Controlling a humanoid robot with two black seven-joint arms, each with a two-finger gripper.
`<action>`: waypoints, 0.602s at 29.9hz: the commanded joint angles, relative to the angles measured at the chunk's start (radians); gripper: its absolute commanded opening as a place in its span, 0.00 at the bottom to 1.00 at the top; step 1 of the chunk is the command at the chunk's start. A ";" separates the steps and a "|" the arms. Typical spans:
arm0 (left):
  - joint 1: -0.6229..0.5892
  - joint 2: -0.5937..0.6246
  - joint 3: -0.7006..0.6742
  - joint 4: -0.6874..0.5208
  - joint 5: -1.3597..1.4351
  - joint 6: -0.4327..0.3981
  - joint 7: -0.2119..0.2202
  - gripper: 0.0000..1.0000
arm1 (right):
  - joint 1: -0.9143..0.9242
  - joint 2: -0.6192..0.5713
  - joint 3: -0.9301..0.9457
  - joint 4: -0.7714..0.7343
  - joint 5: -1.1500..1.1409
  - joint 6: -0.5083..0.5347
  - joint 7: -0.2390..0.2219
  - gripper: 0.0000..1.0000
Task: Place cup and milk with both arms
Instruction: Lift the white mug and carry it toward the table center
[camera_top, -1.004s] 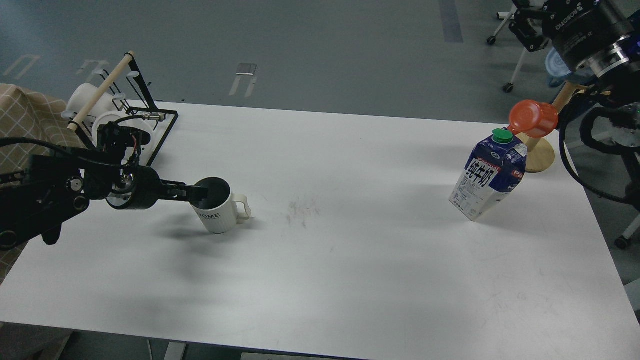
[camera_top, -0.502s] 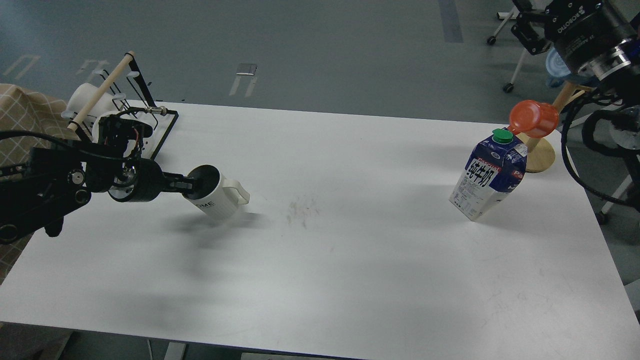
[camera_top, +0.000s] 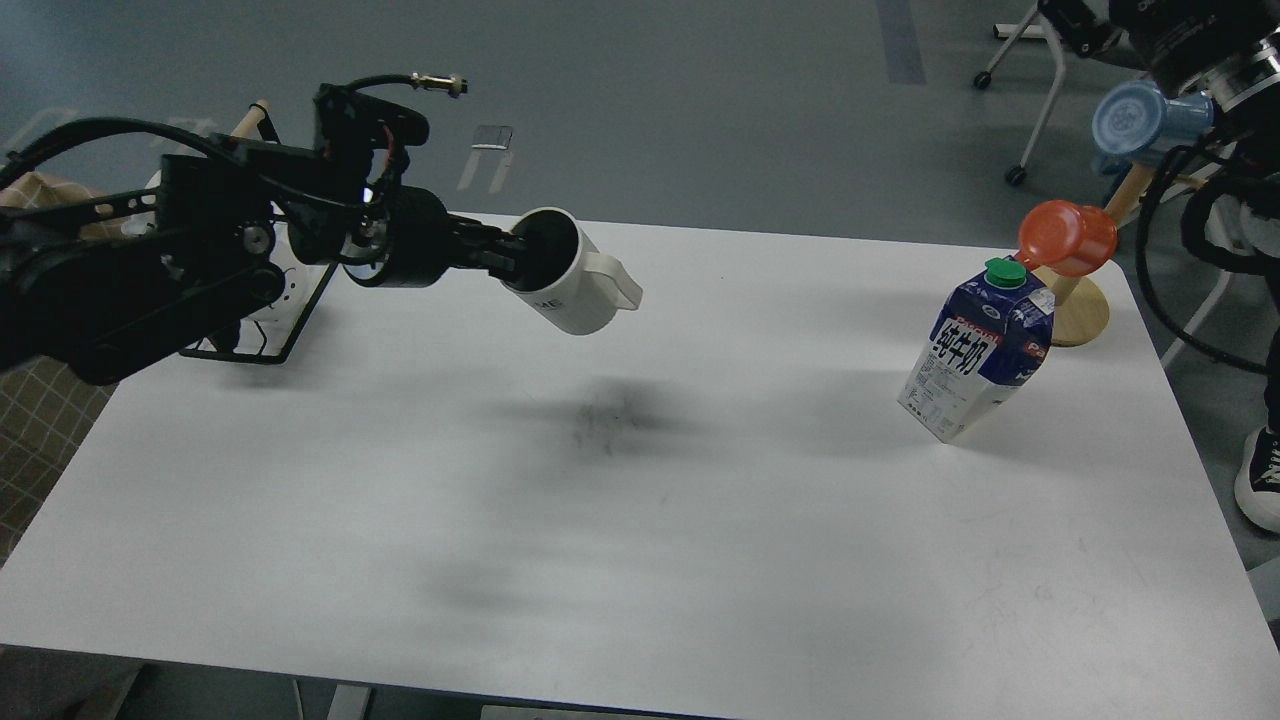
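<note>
My left gripper (camera_top: 515, 262) is shut on the rim of the white cup (camera_top: 575, 285) and holds it tilted in the air, well above the white table (camera_top: 640, 520), its handle pointing right. The milk carton (camera_top: 978, 350), blue and white with a green cap, stands upright on the table at the right. My right arm (camera_top: 1190, 40) shows only as thick black parts at the top right corner, above and behind the carton. Its gripper is out of view.
A black wire rack (camera_top: 300, 290) with white dishes sits at the table's back left, mostly behind my left arm. A wooden cup stand (camera_top: 1075, 305) behind the carton carries an orange cup (camera_top: 1068, 236) and a blue cup (camera_top: 1140, 118). A person's shoe (camera_top: 1262, 480) is at the right edge.
My left gripper has lifted the cup off the table and carried it up and to the right. The right arm has moved up, uncovering the blue cup. The carton has not moved.
</note>
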 joint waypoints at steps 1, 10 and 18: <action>-0.031 -0.139 0.045 0.025 0.005 0.000 0.028 0.00 | 0.010 0.006 0.000 0.000 -0.001 0.000 -0.002 1.00; -0.146 -0.283 0.255 0.073 0.027 0.000 0.028 0.00 | 0.011 0.008 -0.002 0.002 -0.001 0.000 -0.002 1.00; -0.175 -0.359 0.317 0.187 0.028 0.000 0.028 0.00 | 0.011 0.008 -0.002 0.000 -0.001 0.000 0.000 1.00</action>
